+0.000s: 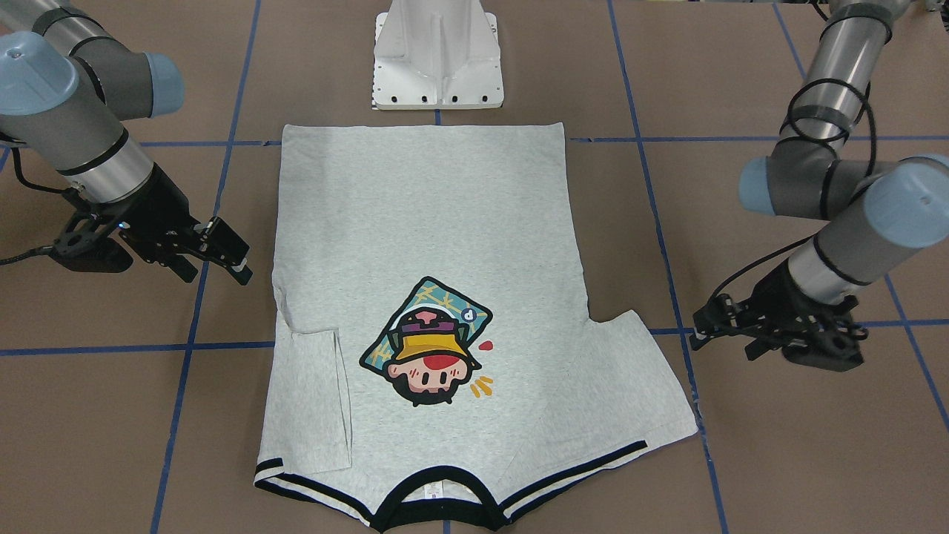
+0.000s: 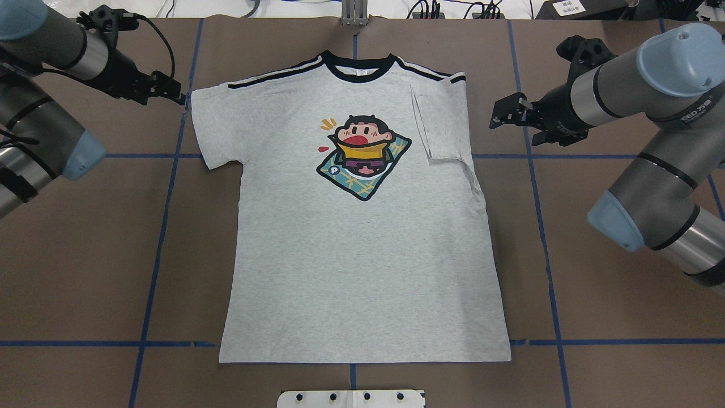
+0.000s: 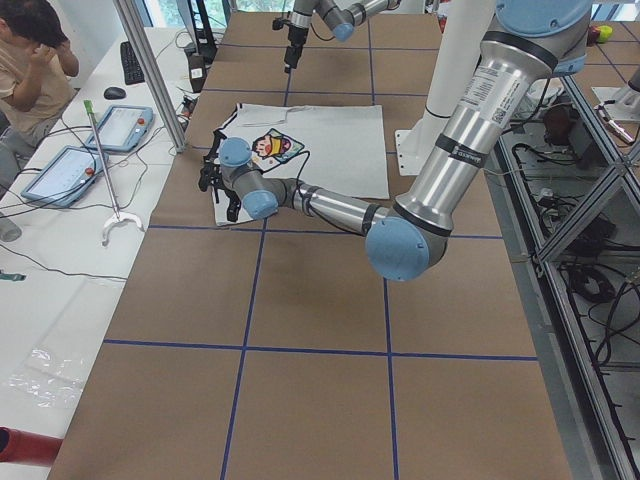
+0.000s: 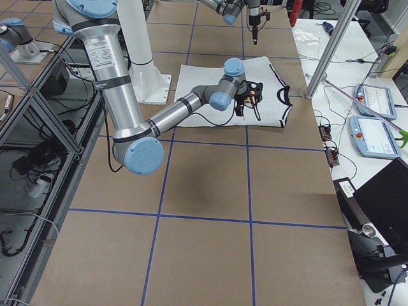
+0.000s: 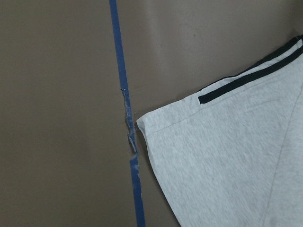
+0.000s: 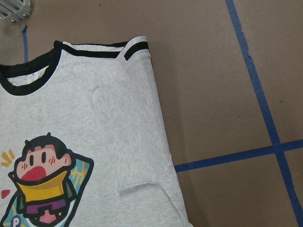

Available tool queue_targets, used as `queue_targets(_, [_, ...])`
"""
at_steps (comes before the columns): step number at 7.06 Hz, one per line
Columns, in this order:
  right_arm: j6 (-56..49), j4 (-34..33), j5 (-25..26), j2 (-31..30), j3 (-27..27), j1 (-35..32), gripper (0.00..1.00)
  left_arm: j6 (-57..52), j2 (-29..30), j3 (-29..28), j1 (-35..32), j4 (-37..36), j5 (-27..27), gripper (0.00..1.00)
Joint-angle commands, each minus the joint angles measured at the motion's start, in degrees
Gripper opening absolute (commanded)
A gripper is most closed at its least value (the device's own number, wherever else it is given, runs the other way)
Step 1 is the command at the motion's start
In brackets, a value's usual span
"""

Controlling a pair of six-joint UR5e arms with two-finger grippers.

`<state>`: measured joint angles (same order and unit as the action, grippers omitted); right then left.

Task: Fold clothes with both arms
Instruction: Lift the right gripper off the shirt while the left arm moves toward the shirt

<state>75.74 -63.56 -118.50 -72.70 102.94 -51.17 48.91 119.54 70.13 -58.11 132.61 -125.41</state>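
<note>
**T-shirt** (image 2: pixel 362 255): matt heather-grey knit cloth, soft and lightly creased. Its collar (image 2: pixel 358 71) is black cloth, and the printed cartoon (image 2: pixel 362 153) is smooth, flat and opaque.

**Table** (image 2: pixel 85 255): matt brown paper covering, marked with blue tape (image 5: pixel 118 56) that is frayed and rough along one stretch.

**Left arm** (image 2: pixel 39 127) and **right arm** (image 2: pixel 651 187): satin silver-grey metal tubes with smooth light-blue plastic caps.

**Pedestal** (image 1: pixel 437 59): white painted metal, faintly glossy.

T-shirt (image 1: pixel 422 222) lies flat, print (image 1: pixel 428 345) up (one sleeve (image 1: pixel 315 400) folded inward), on the table (image 1: pixel 778 460).
</note>
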Motion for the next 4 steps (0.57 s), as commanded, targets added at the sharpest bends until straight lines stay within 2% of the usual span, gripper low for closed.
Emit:
queue_targets(1, [-0.2, 0.1, 0.6, -1.3, 2.4, -0.1, 0.99, 4.6, 4.4, -14.8, 1.8, 13.1, 6.6, 0.9])
queue_targets(2, [0.0, 0.1, 0.8, -1.2, 3.0, 0.0, 0.99, 5.4, 6.8, -18.2, 1.8, 13.3, 8.6, 0.87])
queue_targets(4, [0.0, 0.4, 1.0, -1.2, 3.1, -0.1, 0.99, 5.5, 8.3, -18.7, 1.8, 13.3, 8.6, 0.79])
